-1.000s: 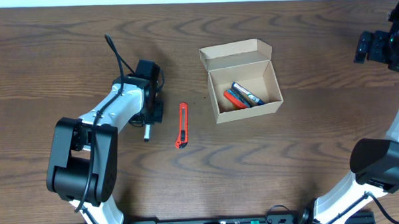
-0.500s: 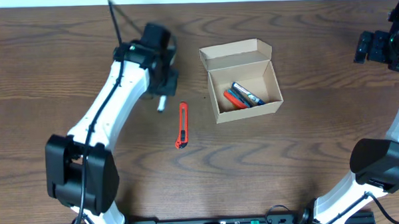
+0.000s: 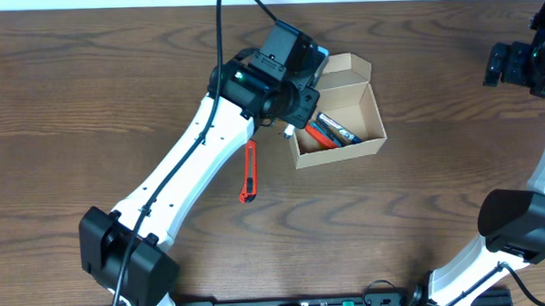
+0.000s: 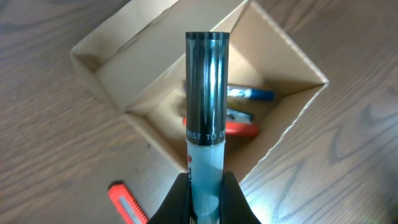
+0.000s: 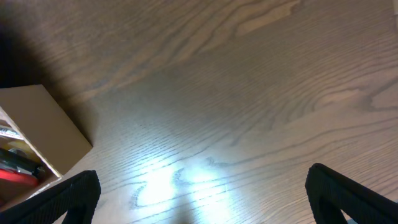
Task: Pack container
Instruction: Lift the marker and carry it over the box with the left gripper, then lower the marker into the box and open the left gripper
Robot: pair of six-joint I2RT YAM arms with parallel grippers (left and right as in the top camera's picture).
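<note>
The tan cardboard container [image 3: 367, 122] stands open at the table's middle right, its flap lid folded back. Several markers [image 3: 331, 131] lie inside it. My left gripper [image 3: 290, 127] hovers over the container's left wall, shut on a marker with a black cap and pale blue body [image 4: 207, 130]. In the left wrist view the container [image 4: 292, 118] with red and blue markers [image 4: 245, 112] lies below that marker. My right gripper [image 5: 202, 193] is open and empty over bare table far right; the container's corner [image 5: 43, 130] shows at its left.
A red utility knife [image 3: 249, 170] lies on the table left of the container, under the left arm. It also shows in the left wrist view [image 4: 127, 204]. The right arm's base [image 3: 520, 222] stands at the front right.
My left gripper has carried the marker from the table's left up and rightward to above the container. The right arm has not moved.
</note>
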